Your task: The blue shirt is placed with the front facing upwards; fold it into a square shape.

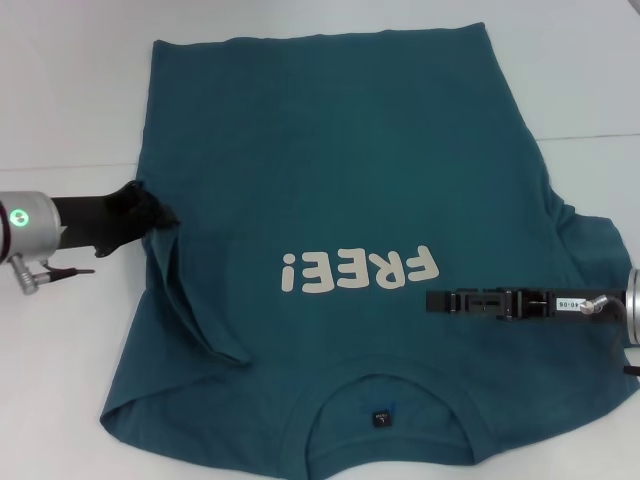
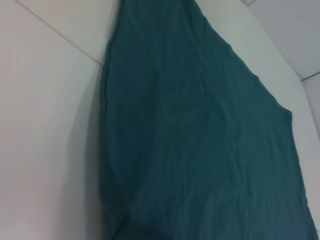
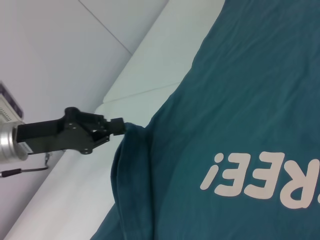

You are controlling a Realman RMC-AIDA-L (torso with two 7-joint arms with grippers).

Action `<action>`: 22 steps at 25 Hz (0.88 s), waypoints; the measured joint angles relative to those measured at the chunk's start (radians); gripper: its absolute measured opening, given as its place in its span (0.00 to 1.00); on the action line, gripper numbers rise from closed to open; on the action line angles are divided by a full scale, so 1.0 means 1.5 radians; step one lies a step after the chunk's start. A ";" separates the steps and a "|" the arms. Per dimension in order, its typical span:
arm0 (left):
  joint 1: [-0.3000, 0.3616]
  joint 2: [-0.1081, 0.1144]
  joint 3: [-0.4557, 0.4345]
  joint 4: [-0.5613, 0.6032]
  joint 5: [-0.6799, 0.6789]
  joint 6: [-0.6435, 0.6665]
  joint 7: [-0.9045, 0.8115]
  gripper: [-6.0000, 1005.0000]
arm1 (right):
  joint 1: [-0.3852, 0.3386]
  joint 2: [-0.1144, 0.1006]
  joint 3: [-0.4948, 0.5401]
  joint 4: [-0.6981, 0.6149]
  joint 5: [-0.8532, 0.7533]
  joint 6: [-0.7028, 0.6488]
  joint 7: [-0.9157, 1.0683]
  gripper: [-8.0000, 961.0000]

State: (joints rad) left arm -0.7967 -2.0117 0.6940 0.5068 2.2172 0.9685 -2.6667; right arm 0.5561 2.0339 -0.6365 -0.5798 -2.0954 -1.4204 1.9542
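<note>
One blue shirt point(image 1: 340, 200) lies face up on the white bench point(image 1: 60, 80), collar nearest, its left sleeve pinched and lifted by the left hand point(image 1: 160, 215), while the right hand point(image 1: 435, 300), jaws open and empty, hovers beside the lettering.

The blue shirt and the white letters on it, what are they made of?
The blue shirt looks like soft, matte knit cloth, probably cotton: it wrinkles and bunches where the left gripper pinches its edge. The letters look like a flat, smooth cream print, perhaps rubbery ink; they lie level with the cloth.
</note>
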 joint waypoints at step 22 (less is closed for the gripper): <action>-0.036 -0.016 0.003 -0.041 -0.007 -0.053 0.022 0.07 | 0.002 -0.001 0.000 0.000 0.000 0.001 0.000 0.98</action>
State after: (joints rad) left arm -0.8512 -2.0356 0.6980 0.4459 2.2065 0.8888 -2.6343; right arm 0.5585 2.0325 -0.6366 -0.5798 -2.0954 -1.4193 1.9542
